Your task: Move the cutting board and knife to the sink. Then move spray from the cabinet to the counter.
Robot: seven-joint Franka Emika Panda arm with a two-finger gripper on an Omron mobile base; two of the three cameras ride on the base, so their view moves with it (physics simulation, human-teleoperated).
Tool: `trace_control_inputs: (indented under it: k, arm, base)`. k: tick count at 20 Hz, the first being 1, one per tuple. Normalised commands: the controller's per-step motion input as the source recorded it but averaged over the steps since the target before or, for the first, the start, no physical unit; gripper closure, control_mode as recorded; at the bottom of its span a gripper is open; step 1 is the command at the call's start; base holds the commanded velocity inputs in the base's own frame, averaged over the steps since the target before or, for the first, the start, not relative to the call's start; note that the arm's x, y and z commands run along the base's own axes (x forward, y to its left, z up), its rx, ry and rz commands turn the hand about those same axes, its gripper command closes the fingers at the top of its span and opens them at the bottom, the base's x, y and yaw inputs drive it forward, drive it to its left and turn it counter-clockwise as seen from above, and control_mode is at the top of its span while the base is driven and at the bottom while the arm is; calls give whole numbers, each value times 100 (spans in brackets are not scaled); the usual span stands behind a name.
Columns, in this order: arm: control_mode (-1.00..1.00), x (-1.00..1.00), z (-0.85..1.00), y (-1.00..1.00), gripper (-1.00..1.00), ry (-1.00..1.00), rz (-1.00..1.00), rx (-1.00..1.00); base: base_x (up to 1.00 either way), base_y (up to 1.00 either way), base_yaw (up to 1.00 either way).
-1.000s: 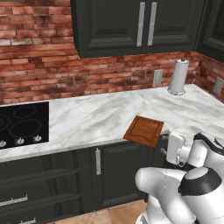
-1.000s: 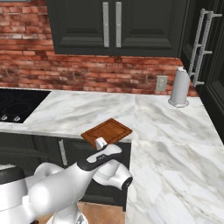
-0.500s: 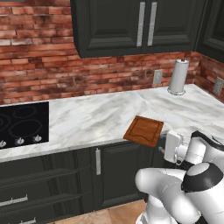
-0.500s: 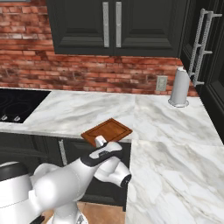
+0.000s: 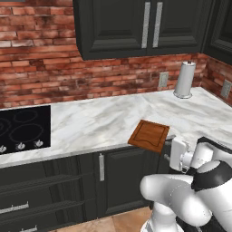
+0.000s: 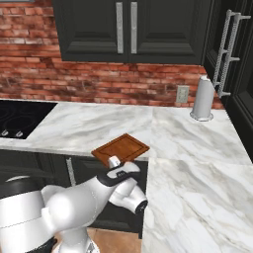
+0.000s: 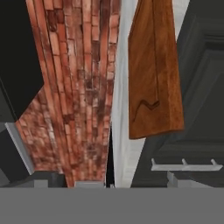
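Cooktop (image 5: 22, 131) sits at nine o'clock in the left base view, the white marble counter (image 5: 99, 122) running on from it toward three. Near centre, the cutting board (image 5: 150, 134) lies flat at the counter's front edge, one corner overhanging, nothing touching it. At four o'clock the gripper (image 5: 176, 154) hangs just below and beside that edge with jaws wide apart and empty. Over the last second the hand has crept slightly closer to the board (the board itself has not shifted), so the approach looks under way and the grasp not yet begun. At two o'clock a steel cylinder (image 5: 185, 80) stands.
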Motion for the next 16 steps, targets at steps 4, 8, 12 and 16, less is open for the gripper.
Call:
trace_control_inputs:
  k: [4, 8, 12, 16]
  arm:
    - [-100, 0, -27, 0, -100, 0, -2, 0]
    - [-100, 11, -17, 7, -100, 0, -4, 0]
    - [-100, 17, -14, 5, -100, 0, -4, 0]
    - [-100, 24, 0, 5, -100, 0, -4, 0]
  base:
    - [0, 0, 0]
    - [0, 0, 0]
    - [0, 0, 0]
    - [0, 0, 0]
